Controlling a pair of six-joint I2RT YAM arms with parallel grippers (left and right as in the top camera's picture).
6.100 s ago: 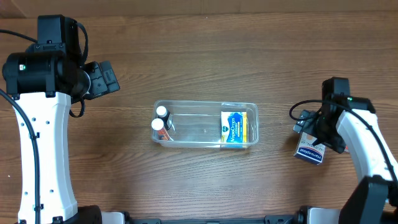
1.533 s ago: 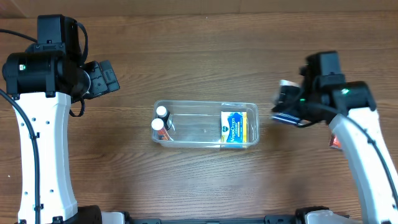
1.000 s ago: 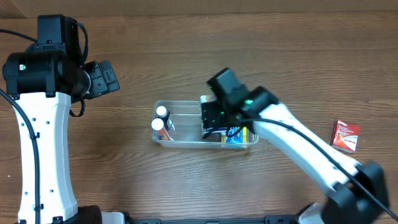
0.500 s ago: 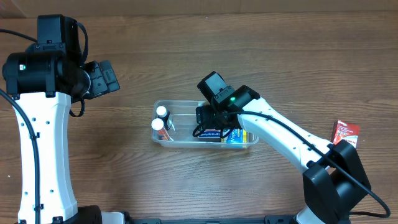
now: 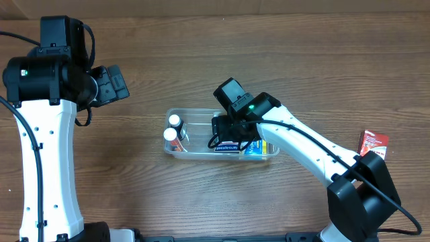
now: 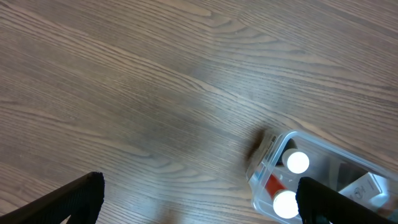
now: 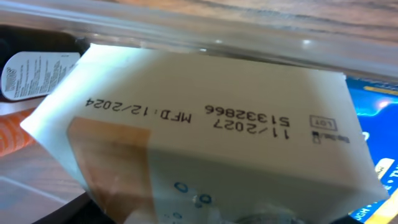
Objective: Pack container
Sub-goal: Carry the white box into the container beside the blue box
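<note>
The right arm has come in from the right of the worktop (image 5: 201,60) and now reaches over the container (image 5: 201,111), which lies at the centre. Its tool (image 5: 230,140) grasps a box (image 5: 227,145), held low in the middle of the container, so I judge this packing step almost done. The left tool (image 6: 199,190) hangs released, far left. The container also holds a blue box (image 5: 266,148) at its right end and two bottles (image 5: 170,134) at its left end.

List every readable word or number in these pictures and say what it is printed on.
"MFD:12/2024": on the white box, upside down in the right wrist view.
"11/2027": same box.
"51332866": same box.
"LOT": same box, in a small frame.
The print on the bottle, the blue box and the red packet is too small or blurred to read.
</note>
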